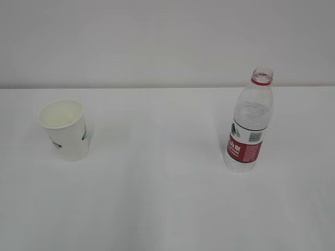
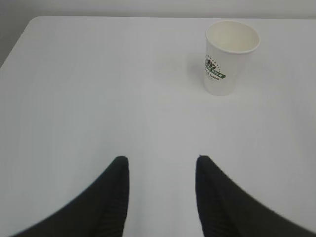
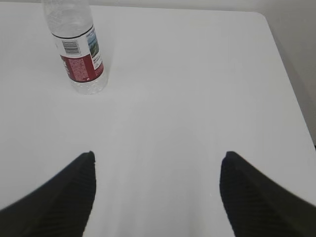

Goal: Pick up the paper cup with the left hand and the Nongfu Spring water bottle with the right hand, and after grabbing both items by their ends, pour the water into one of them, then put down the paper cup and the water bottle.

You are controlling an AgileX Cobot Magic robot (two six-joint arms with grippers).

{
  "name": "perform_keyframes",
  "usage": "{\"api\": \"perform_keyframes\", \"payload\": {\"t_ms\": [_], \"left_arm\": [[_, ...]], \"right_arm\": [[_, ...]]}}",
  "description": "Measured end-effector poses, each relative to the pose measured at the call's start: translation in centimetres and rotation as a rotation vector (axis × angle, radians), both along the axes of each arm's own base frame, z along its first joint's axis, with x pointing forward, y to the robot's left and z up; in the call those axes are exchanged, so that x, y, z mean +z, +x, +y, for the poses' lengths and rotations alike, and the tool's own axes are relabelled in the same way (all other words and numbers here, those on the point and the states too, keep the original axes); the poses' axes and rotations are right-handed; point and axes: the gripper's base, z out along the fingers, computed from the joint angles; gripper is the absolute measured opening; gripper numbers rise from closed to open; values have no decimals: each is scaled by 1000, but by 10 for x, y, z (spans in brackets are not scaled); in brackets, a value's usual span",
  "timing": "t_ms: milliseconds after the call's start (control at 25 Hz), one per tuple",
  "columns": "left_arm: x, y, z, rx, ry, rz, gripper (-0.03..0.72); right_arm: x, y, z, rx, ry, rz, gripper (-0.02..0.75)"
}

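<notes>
The paper cup (image 1: 65, 129) stands upright on the left of the white table (image 1: 157, 198), white with green marks; its inside looks white and I cannot tell whether water is in it. It also shows far ahead and to the right in the left wrist view, paper cup (image 2: 230, 56). My left gripper (image 2: 162, 160) is open over bare table, well short of it. The Nongfu Spring water bottle (image 1: 250, 123) stands upright and capless on the right. In the right wrist view the bottle (image 3: 77, 47) is at the top left, far from my open right gripper (image 3: 158, 155). Neither arm shows in the exterior view.
A pale wall (image 1: 167, 42) rises behind the table's far edge. The table's rounded corners (image 2: 37, 22) show in both wrist views; the right edge (image 3: 291, 98) runs well to the right of my right gripper.
</notes>
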Motion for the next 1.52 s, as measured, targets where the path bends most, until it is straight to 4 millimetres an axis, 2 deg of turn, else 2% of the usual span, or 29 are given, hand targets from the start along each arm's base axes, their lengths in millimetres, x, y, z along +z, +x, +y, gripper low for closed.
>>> {"api": "perform_keyframes", "payload": {"t_ms": [1520], "left_arm": [[0,0,0,0,0,0,324]], "right_arm": [[0,0,0,0,0,0,587]]}}
